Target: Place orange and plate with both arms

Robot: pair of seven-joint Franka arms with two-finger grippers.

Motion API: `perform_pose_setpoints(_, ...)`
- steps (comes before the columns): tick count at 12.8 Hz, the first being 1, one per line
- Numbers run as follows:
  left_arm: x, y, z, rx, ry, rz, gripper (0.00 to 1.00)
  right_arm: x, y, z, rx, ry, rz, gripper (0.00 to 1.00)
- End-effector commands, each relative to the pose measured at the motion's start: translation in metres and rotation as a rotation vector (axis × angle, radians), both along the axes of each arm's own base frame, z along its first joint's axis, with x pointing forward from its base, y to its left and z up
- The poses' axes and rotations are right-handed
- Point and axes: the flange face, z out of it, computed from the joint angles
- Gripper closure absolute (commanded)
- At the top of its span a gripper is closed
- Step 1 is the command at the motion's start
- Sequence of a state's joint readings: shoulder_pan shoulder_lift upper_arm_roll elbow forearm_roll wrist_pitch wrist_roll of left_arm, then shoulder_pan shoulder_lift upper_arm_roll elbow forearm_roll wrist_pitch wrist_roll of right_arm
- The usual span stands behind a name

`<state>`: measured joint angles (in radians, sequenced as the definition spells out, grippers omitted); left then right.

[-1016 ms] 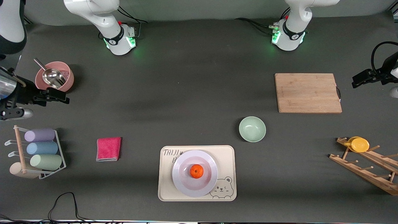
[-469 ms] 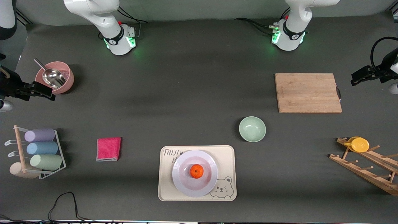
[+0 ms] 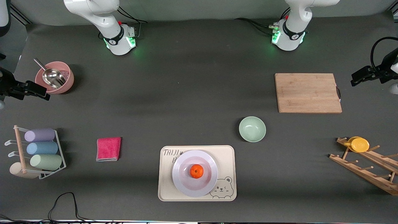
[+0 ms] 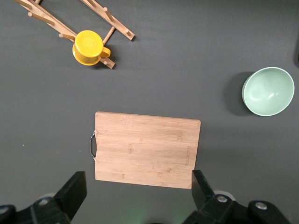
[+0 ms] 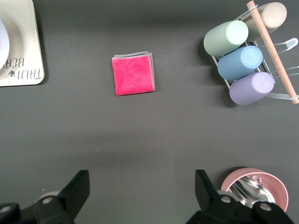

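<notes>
The orange [image 3: 196,171] lies in the middle of the white plate [image 3: 182,184]. The plate sits on the beige bear tray [image 3: 227,155], near the front camera. My left gripper [image 3: 360,76] hangs open and empty in the air at the left arm's end of the table. In the left wrist view it [image 4: 138,186] is over the bare table beside the wooden cutting board [image 4: 147,149]. My right gripper [image 3: 38,91] hangs open and empty at the right arm's end, beside the pink bowl [image 3: 63,81]. In the right wrist view it [image 5: 142,184] is over bare table.
A pale-green bowl [image 3: 252,129] stands between the tray and the cutting board [image 3: 307,92]. A pink cloth [image 3: 108,148] lies beside the tray. A rack of pastel cups [image 3: 40,149] is at the right arm's end. A wooden rack with a yellow cup [image 3: 359,144] is at the left arm's end.
My right gripper has drawn back toward the right arm's end of the table, past the pink bowl. My left gripper has barely moved. The orange and plate have not moved.
</notes>
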<state>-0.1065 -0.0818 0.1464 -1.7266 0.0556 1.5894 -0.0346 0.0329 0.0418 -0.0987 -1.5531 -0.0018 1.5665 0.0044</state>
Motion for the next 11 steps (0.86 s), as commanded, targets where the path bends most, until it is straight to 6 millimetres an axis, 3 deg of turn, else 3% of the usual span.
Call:
perform_pose_setpoints(1, -0.0063, -0.0006, 0.0097, -0.013, -0.024, -0.012, 0.0, -0.0035, -0.0001, 0.007, -0.024, 0.006, -0.031, 0.0)
perform_pose_setpoints(6, -0.0065, -0.0004, 0.0172, -0.013, -0.029, -0.012, 0.0, -0.0057, 0.0017, 0.0041, -0.023, 0.032, -0.022, 0.0)
perform_pose_setpoints(11, -0.004, 0.0001, 0.0125, -0.011, -0.02, -0.011, 0.0, -0.0062, 0.0011, 0.005, -0.019, 0.031, 0.025, 0.0)
